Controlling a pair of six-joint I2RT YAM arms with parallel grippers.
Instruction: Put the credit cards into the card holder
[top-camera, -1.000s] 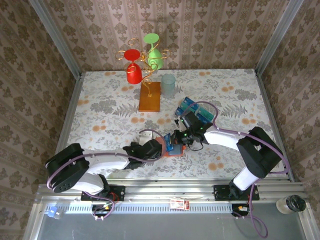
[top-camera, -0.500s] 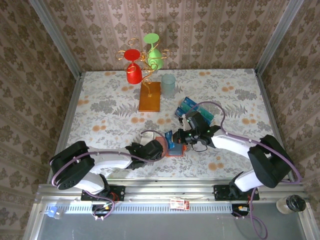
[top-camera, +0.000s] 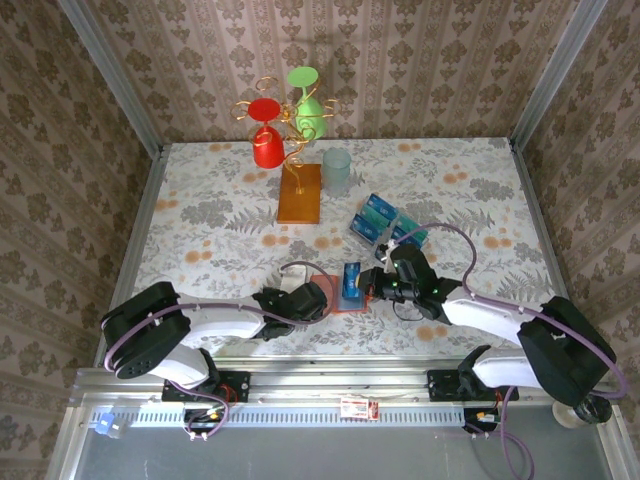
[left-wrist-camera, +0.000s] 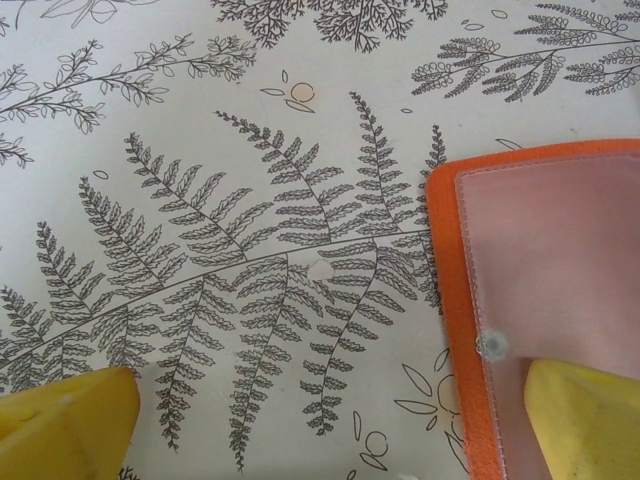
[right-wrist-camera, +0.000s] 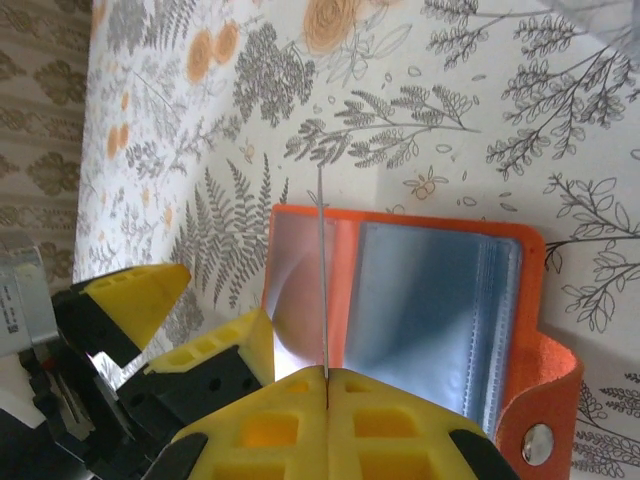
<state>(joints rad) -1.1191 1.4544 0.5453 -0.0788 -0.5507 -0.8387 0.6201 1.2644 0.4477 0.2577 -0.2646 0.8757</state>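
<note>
The card holder (top-camera: 330, 297) lies open on the table near the front, orange with clear sleeves (right-wrist-camera: 430, 300). My right gripper (top-camera: 364, 281) is shut on one blue credit card (top-camera: 351, 281), held on edge above the holder's right half. In the right wrist view that card is a thin upright line (right-wrist-camera: 322, 270) rising from the gripper (right-wrist-camera: 325, 375). My left gripper (top-camera: 316, 296) is open, low at the holder's left edge. One of its fingers (left-wrist-camera: 585, 420) rests on the holder's flap (left-wrist-camera: 560, 260) and the other (left-wrist-camera: 60, 425) over bare cloth. More credit cards (top-camera: 385, 222) lie in a clear tray behind.
A gold wire stand (top-camera: 290, 125) with a red and a green glass stands on an orange-brown base (top-camera: 300, 195) at the back. A pale translucent cup (top-camera: 337, 170) is beside it. Walls close the table on three sides.
The right arm has swung its elbow toward the front right, and the held card has shifted slightly right over the holder. The left gripper has stayed at the holder's left edge.
</note>
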